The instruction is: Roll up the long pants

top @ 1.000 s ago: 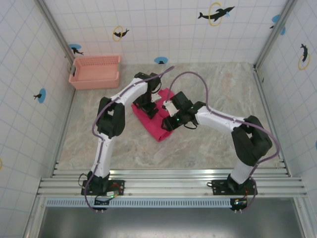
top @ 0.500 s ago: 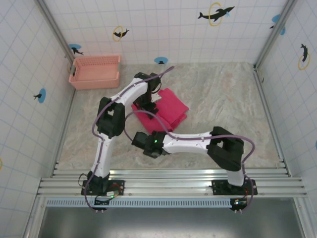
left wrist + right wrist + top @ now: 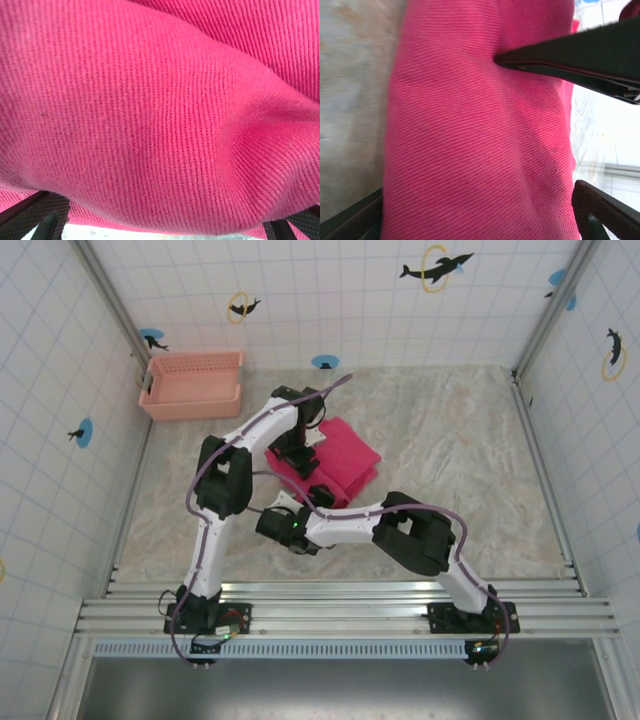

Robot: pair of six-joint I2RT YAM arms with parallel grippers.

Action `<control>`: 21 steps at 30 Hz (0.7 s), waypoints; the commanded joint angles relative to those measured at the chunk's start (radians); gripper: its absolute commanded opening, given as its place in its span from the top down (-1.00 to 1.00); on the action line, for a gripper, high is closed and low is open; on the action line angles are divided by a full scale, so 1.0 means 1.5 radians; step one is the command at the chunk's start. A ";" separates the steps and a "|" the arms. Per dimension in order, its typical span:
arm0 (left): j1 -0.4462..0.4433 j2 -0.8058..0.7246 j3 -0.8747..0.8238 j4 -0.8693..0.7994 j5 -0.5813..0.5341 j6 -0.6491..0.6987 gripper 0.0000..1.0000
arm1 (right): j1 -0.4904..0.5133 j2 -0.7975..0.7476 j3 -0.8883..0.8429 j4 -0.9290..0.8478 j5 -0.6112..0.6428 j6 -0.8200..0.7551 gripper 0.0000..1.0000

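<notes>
Much bare tabletop (image 3: 480, 460) surrounds the long pants (image 3: 345, 462).
Open marble runs right and far of the pants, a magenta, fine-ribbed folded stack lying mid-table, well apart from the walls. One pink basket (image 3: 192, 385) sits in the far-left corner. Left end effector (image 3: 165, 220) is at the stack's left edge and right end effector (image 3: 479, 200) at its near corner, both with fingers spread and cloth between.

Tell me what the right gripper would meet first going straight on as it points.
The pants: their fabric lies directly ahead of the right gripper, spanning its whole opening. Depth is hard to judge, but the cloth looks very close.
</notes>
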 commanded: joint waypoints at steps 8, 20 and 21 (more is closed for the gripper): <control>0.007 0.043 -0.045 0.050 -0.015 0.020 -0.95 | -0.118 0.009 -0.062 -0.006 -0.245 -0.064 -0.14; 0.060 -0.089 -0.048 0.041 -0.038 0.014 -0.95 | -0.171 -0.092 -0.075 -0.006 -0.654 -0.138 0.51; 0.078 -0.108 -0.048 0.040 -0.054 0.009 -0.95 | -0.176 -0.107 -0.079 -0.002 -0.686 -0.127 0.51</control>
